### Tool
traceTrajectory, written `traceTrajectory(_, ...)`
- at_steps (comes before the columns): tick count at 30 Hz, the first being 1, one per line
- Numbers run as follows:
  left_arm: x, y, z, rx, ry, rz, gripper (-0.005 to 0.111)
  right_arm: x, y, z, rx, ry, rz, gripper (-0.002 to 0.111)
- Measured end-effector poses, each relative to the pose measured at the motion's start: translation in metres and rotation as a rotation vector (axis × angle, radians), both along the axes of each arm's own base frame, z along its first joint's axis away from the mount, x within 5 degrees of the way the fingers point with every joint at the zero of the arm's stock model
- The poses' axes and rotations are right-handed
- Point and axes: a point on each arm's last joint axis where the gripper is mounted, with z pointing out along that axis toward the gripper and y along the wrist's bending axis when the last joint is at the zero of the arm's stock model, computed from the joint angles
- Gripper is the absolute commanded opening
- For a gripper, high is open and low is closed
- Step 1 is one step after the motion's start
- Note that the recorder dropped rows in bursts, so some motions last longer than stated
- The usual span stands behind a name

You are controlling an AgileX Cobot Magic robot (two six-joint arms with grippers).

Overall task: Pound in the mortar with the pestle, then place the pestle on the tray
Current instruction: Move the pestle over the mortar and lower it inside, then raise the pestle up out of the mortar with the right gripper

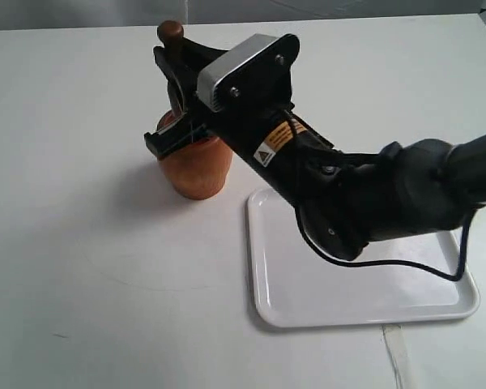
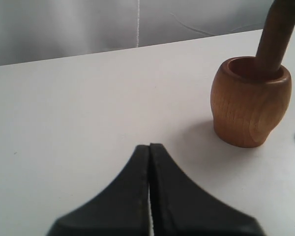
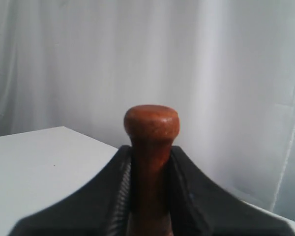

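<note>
The reddish-brown wooden mortar (image 1: 196, 168) (image 2: 250, 103) stands upright on the white table. The dark-brown pestle (image 1: 171, 37) (image 2: 276, 34) (image 3: 151, 147) stands in its mouth, knob end up. My right gripper (image 1: 178, 77) (image 3: 150, 157) reaches across from the right and is shut on the pestle's shaft just below the knob. The glossy white tray (image 1: 292, 284) lies to the right of the mortar, partly under my right arm. My left gripper (image 2: 149, 147) is shut on nothing, well above the table, apart from the mortar; the exterior view does not show it.
A white curtain backs the table in both wrist views. A pale strip (image 1: 401, 356) lies at the front edge near the tray's right corner. Bare table (image 1: 81, 267) spreads left and in front of the mortar.
</note>
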Motion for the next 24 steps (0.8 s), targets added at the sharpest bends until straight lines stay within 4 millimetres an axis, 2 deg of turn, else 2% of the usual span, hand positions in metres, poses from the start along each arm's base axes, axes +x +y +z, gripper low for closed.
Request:
traceTrajectory(4, 0.000, 0.000, 0.000, 0.000, 0.000, 0.000, 0.000, 0.004, 0.003, -0.018, -0.028, 0.030, -0.018, 0.000)
traceTrajectory(8, 0.000, 0.000, 0.000, 0.000, 0.000, 0.000, 0.000, 0.008, 0.003, -0.045, -0.038, 0.077, -0.049, 0.000)
traceTrajectory(13, 0.000, 0.000, 0.000, 0.000, 0.000, 0.000, 0.000, 0.010, 0.004, -0.049, -0.007, 0.066, -0.061, 0.000)
traceTrajectory(16, 0.000, 0.000, 0.000, 0.000, 0.000, 0.000, 0.000, 0.010, 0.003, -0.039, -0.032, 0.058, -0.070, 0.000)
traceTrajectory(18, 0.000, 0.000, 0.000, 0.000, 0.000, 0.000, 0.000, 0.009, 0.001, -0.022, -0.032, 0.034, -0.074, 0.000)
traceTrajectory(21, 0.000, 0.000, 0.000, 0.000, 0.000, 0.000, 0.000, 0.005, -0.004, 0.018, 0.045, -0.031, -0.077, 0.000)
traceTrajectory(22, 0.000, 0.000, 0.000, 0.000, 0.000, 0.000, 0.000, 0.002, -0.010, 0.045, 0.111, -0.074, -0.078, 0.000)
traceTrajectory(24, 0.000, 0.000, 0.000, 0.000, 0.000, 0.000, 0.000, -0.001, -0.015, 0.063, 0.159, -0.112, -0.081, 0.000)
